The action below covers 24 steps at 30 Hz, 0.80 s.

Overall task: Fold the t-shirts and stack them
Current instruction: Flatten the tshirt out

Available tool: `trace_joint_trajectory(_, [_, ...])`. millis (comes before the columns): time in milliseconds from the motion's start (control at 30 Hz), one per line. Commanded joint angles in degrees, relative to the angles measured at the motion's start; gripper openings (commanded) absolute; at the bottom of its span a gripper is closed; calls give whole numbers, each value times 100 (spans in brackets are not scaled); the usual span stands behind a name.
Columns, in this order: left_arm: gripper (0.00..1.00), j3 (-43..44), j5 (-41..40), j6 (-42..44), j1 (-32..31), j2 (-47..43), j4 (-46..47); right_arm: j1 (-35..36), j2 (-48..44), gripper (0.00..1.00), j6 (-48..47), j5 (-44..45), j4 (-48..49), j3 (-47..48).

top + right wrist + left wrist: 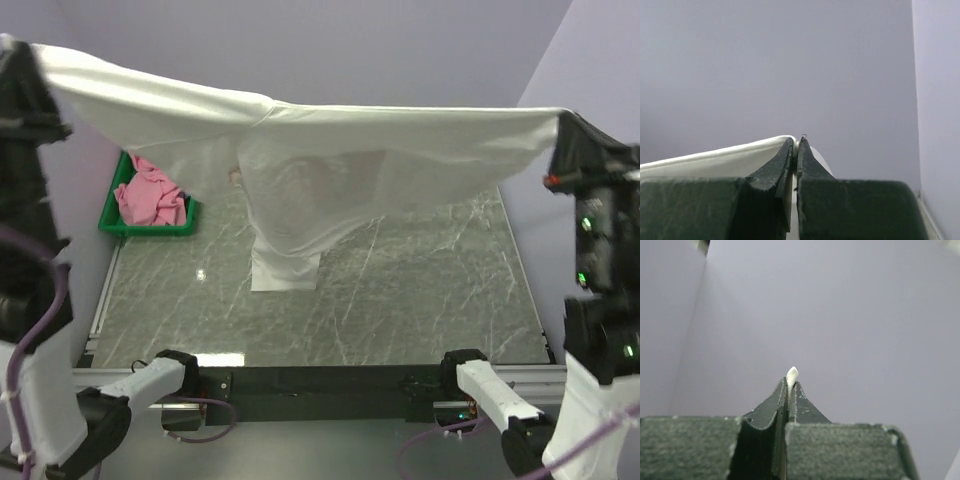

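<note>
Lilac walls, marble tabletop [430, 290]. Risk: white shirt [330, 150] slips free, since left pincer [788, 383] & right pincer [796, 145] each pinch only a sliver of its edge; more pull = drop, bunched. Both arms raised high, spread wide; shirt stretched btwn them, tail touching tabletop's middle. Pink shirt [148, 195] in tray [160, 231], near far-left corner.

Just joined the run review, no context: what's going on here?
Both arms hold the white t-shirt up in the air, spread wide between them. The left gripper and the right gripper are each pinched shut on an edge of its fabric. The shirt sags in the middle and its lowest part appears to reach the table. The pink t-shirt lies crumpled in the green tray at the far left. Nothing is folded or stacked yet.
</note>
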Motion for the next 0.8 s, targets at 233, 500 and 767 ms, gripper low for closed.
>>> trace_joint_trajectory(233, [1, 978, 488, 570, 49, -545, 113, -86, -667, 0, -542, -536, -113, 635])
trace_joint_trajectory(500, [1, 496, 514, 1045, 49, 140, 377, -86, -298, 0, -630, -1115, -438, 585])
trace_joint_trajectory(767, [1, -1655, 812, 1167, 49, 1247, 1096, -86, 658, 0, -674, -1073, -377, -1094])
